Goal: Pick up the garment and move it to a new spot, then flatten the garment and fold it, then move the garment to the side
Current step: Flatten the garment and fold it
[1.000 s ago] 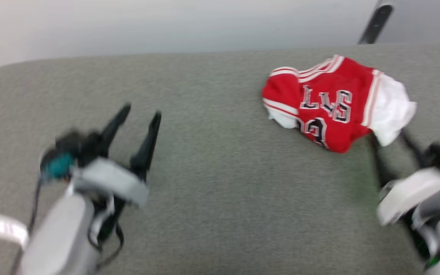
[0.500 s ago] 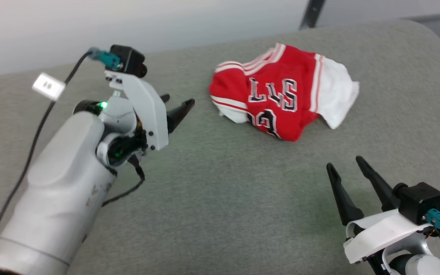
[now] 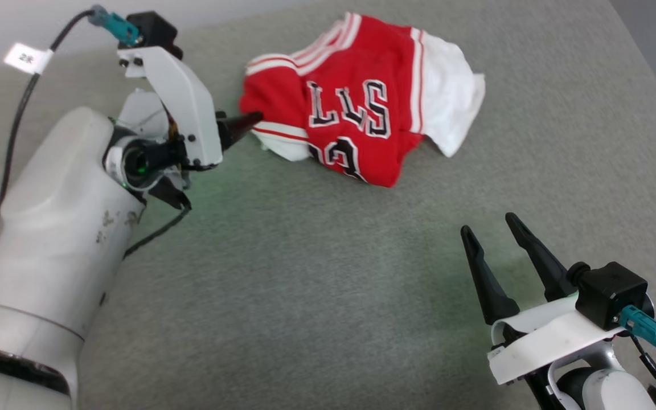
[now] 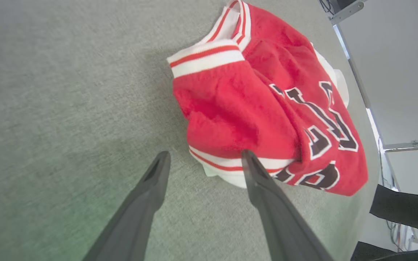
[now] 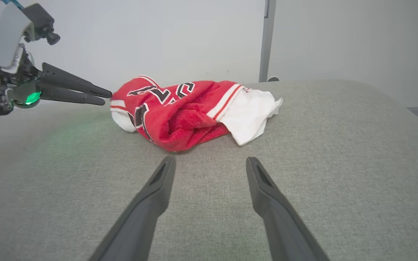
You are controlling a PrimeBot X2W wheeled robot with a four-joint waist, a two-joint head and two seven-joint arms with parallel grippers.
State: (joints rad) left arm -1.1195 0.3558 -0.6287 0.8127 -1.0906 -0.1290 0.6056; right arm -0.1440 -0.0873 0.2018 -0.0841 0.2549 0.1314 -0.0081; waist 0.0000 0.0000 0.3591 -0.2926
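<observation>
My left gripper's [image 4: 205, 156] dark fingers, spread wide and empty, sit at the left edge of the crumpled red-and-white jersey garment [image 3: 385, 68]. It lies lengthwise left-right on the far grey fabric surface [image 3: 305, 285]. My right gripper [image 3: 490, 225], likewise wide and empty, hangs farther off.

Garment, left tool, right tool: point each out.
garment [image 3: 362, 102], head view, lettered red front.
left tool [image 4: 206, 154], left wrist view, midway between fingertips.
right tool [image 5: 211, 159], right wrist view, midway between fingertips.

Grey woven surface [image 3: 328, 285] with rounded edge, pale wall [image 5: 158, 36] behind, grey upright post [image 5: 265, 40]
</observation>
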